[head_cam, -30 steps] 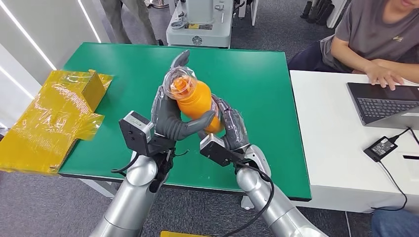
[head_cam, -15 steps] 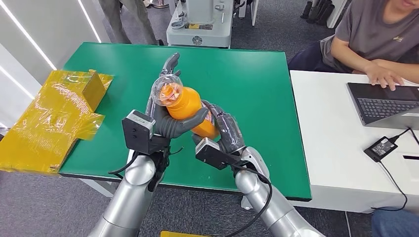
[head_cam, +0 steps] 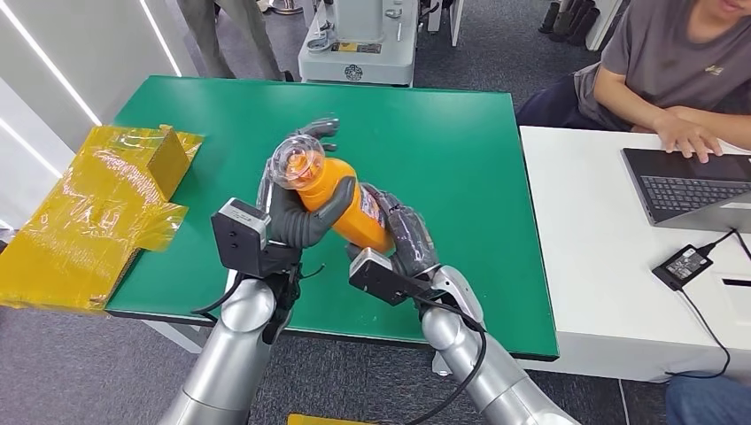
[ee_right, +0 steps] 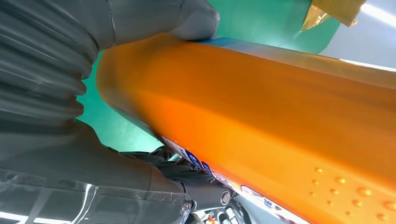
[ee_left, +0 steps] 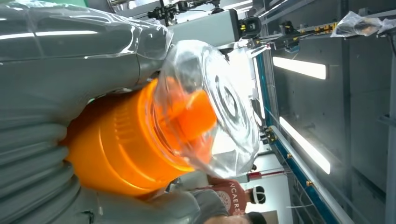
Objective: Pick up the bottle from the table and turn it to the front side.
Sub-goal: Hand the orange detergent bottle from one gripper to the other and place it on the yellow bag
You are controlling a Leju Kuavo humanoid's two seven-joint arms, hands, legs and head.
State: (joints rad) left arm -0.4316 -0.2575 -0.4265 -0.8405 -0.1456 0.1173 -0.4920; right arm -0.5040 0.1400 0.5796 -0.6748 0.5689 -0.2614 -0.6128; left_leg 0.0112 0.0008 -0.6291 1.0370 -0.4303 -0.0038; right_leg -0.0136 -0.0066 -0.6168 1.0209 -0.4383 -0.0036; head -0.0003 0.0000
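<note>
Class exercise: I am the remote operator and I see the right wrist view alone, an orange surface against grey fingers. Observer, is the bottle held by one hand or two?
Observer: Two. In the head view the left hand grips the orange bottle near its neck, and the right hand holds its lower end.
Operator: Is the bottle off the table?
Observer: Yes, it is held tilted above the green table.
Operator: What is on its top?
Observer: The left wrist view shows a clear cap over an orange spout.
</note>
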